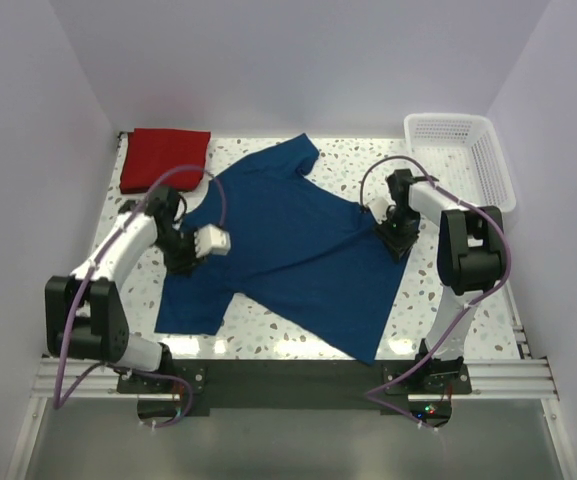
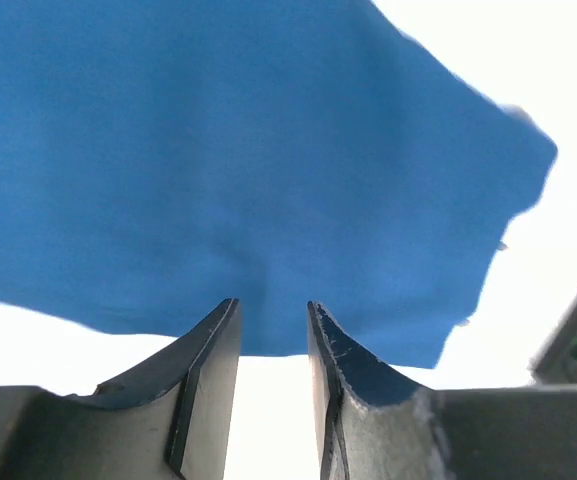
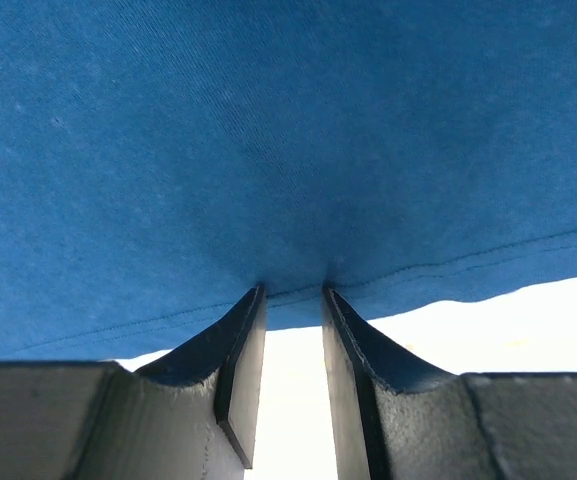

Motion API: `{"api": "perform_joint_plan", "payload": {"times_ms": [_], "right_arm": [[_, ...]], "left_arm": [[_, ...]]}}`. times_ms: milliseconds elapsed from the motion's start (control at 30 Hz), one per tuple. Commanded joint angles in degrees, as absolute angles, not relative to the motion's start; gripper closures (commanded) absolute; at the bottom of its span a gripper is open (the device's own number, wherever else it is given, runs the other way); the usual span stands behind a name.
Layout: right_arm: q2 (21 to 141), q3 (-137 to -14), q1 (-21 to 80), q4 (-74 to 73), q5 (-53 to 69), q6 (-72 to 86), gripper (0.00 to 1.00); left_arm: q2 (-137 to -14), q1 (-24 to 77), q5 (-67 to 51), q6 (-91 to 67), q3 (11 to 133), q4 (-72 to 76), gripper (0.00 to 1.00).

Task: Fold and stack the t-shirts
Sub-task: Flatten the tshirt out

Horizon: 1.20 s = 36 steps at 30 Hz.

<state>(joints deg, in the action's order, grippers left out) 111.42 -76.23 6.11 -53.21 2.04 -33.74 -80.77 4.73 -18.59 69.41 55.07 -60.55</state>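
Navy t-shirt (image 1: pixel 288 250) lies spread flat across the speckled table (image 1: pixel 368 175), my left gripper (image 2: pixel 271 305) hovering over its left side, my right gripper (image 3: pixel 293 290) nipping the opposite hem, the folded red t-shirt (image 1: pixel 165 158) at the far-left corner.

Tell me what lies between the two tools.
The navy t-shirt, spread open on the table, fills the stretch between the left tool and the right tool. The top view shows it.
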Motion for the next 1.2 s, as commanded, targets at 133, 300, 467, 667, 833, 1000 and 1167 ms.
{"api": "perform_joint_plan", "payload": {"times_ms": [133,300,467,667,833,1000,1167], "right_arm": [[106.3,-78.5,5.6,-56.1,3.9,-34.1,0.66],[102.1,-78.3,5.6,-57.5,4.9,-33.0,0.66],[102.7,-78.1,5.7,-57.7,6.2,-31.6,0.66],[107.1,-76.7,5.8,-53.3,4.0,-31.1,0.66],[112.3,-77.7,5.5,-48.5,0.1,-31.5,0.68],[118.6,-81.7,4.3,-46.1,-5.2,-32.4,0.69],[124.3,-89.8,3.4,-45.6,-7.1,-33.0,0.69]], "left_arm": [[-101.1,5.4,-36.3,37.2,87.6,-41.5,0.61],[-114.9,9.2,-30.8,25.5,99.4,-30.4,0.48],[-123.2,11.0,-22.5,20.3,105.6,-23.9,0.49],[-128.7,11.6,-14.5,18.7,106.2,-19.8,0.53],[-129.8,11.5,-10.4,19.2,103.6,-19.3,0.58],[-129.8,10.9,-5.3,19.5,101.3,-18.5,0.63],[-131.8,10.5,-3.2,18.7,102.2,-18.3,0.64]]}}
